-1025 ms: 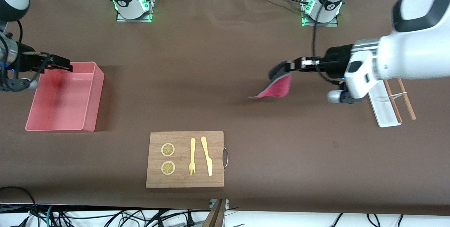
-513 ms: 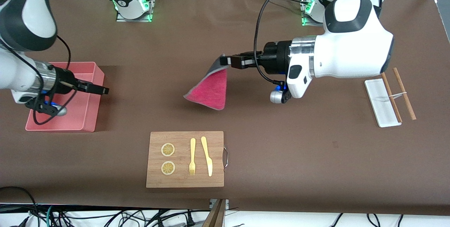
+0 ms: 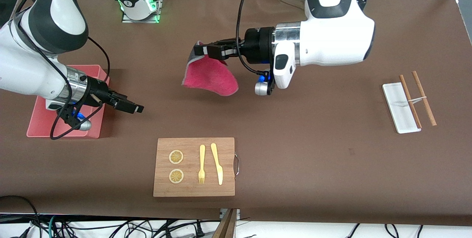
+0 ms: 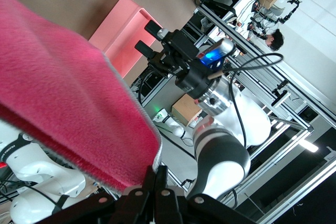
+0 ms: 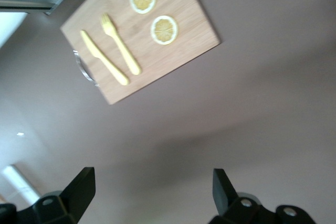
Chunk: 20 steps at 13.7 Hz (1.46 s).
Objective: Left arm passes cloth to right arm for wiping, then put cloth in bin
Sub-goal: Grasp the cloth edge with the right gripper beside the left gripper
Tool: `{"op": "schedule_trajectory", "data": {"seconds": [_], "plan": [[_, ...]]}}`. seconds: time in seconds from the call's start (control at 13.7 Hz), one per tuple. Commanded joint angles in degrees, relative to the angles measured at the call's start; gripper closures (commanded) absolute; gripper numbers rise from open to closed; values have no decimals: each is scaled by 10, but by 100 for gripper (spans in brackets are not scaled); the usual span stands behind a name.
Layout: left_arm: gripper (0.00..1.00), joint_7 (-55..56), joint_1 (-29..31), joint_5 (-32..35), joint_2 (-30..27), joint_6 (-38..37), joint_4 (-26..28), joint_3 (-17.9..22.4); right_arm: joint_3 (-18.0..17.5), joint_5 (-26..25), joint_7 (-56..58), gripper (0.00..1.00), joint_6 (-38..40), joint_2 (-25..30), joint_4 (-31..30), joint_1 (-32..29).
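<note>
1. Cloth (image 3: 210,77): you have one, magenta-red with a grey edge, hanging in the air over the middle of the table (image 3: 295,164), pinched at its top corner by the left gripper (image 3: 199,51), whose fingers are closed tight on it. In the left wrist view the cloth (image 4: 68,114) fills the left part of the picture and hides the table under it.
2. You have two arms. The left arm reaches level from its base along the table's robot edge, wrist horizontal. The right arm stretches low toward the table's middle, and the right gripper (image 3: 129,106) hovers over bare table just beside the bin (image 3: 94,127), its fingers (image 5: 81,187) spread wide and holding nothing.
3. One pink bin stands near the right arm's end of the table; the right arm covers much of it, so you cannot see all of its inside.
4. One wooden board (image 3: 194,167) lies at the table edge nearest the front camera, carrying two lemon slices (image 3: 176,157), one fork (image 3: 201,164) and one knife (image 3: 217,163).
5. One white tray (image 3: 400,111) sits near the left arm's end, with two brown sticks (image 3: 424,98) along its right side.
</note>
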<state>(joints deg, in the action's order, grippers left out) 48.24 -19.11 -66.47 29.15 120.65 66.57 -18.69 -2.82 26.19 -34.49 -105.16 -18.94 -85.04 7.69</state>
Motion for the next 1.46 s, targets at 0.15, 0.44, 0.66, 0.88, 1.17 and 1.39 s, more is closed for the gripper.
{"op": "schedule_trajectory", "data": {"seconds": [0.15, 0.44, 0.66, 0.88, 1.17, 1.39], "plan": [[100, 3, -7, -24, 23, 6, -25, 4, 3, 74, -110, 1, 1, -1, 26, 16], [100, 0, -7, -28, 25, 14, -25, 4, 2, 109, -228, 1, 1, -1, 26, 25], [100, 0, -7, -36, 25, 14, -25, 4, 3, 133, -292, 1, 0, -6, 26, 41], [100, -1, -7, -36, 25, 14, -25, 4, 3, 141, -366, 1, -25, -7, 26, 65], [100, -1, -6, -36, 25, 16, -26, 4, 3, 141, -422, 1, -28, -15, 25, 94], [100, 0, -6, -46, 23, 21, -29, 4, 3, 142, -431, 48, -27, -19, 25, 101]]}}
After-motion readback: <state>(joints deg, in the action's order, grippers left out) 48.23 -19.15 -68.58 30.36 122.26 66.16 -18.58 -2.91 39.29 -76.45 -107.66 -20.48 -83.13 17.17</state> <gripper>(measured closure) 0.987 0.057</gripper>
